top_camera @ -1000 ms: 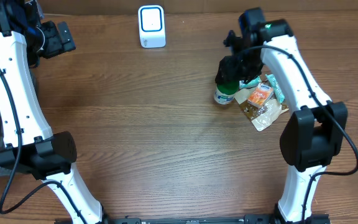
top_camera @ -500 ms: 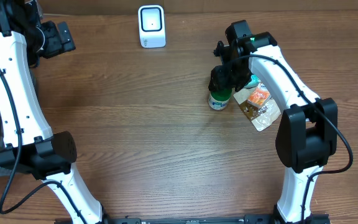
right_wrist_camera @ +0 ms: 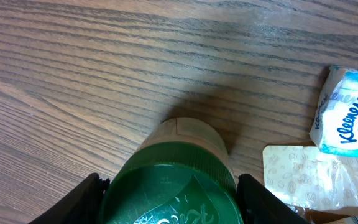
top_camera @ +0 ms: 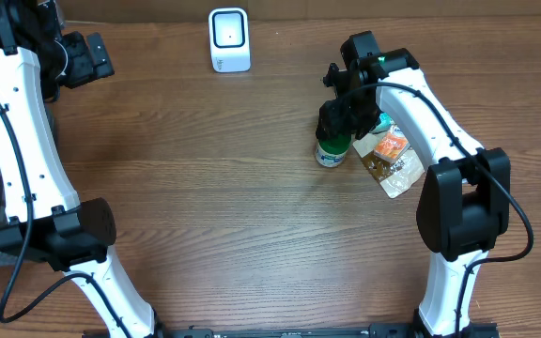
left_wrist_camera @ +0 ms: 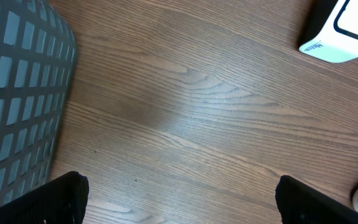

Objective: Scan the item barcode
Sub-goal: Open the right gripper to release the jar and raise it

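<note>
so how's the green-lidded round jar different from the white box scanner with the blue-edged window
The green-lidded round jar is cylindrical and dark on top; the white box scanner is blocky and pale. The jar is clamped between the fingers of the right gripper, beside snack packets; the scanner stands alone, untouched. Both look upright.

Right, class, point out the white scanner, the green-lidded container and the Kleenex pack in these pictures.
white scanner (top_camera: 229,31): overhead view, on its blue-rimmed panel.
green-lidded container (right_wrist_camera: 166,196): right wrist view, on the green lid.
Kleenex pack (right_wrist_camera: 352,118): right wrist view, on the blue printed label.
</note>
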Action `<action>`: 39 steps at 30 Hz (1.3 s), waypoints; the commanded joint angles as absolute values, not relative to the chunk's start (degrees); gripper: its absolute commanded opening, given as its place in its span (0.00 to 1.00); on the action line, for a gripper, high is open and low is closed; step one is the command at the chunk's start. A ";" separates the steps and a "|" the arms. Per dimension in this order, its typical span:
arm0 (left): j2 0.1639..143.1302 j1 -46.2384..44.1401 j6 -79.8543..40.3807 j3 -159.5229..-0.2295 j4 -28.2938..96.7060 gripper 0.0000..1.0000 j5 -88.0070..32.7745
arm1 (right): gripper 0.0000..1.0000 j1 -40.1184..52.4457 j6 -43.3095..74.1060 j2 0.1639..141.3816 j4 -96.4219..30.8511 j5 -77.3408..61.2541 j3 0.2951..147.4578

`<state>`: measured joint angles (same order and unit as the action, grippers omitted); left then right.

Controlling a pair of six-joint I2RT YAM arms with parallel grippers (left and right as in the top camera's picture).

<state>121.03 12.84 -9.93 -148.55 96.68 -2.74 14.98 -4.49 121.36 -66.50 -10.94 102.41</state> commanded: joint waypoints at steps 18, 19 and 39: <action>120.68 12.62 -8.99 -149.25 96.79 0.99 -2.39 | 0.27 14.79 -4.51 120.57 -66.17 -10.44 102.06; 120.68 12.62 -8.99 -149.25 96.79 0.99 -2.39 | 0.29 14.79 -4.51 120.57 -66.08 -10.15 102.06; 120.68 12.62 -8.99 -149.25 96.79 0.99 -2.39 | 0.86 14.79 -4.45 110.26 -73.28 -7.07 111.74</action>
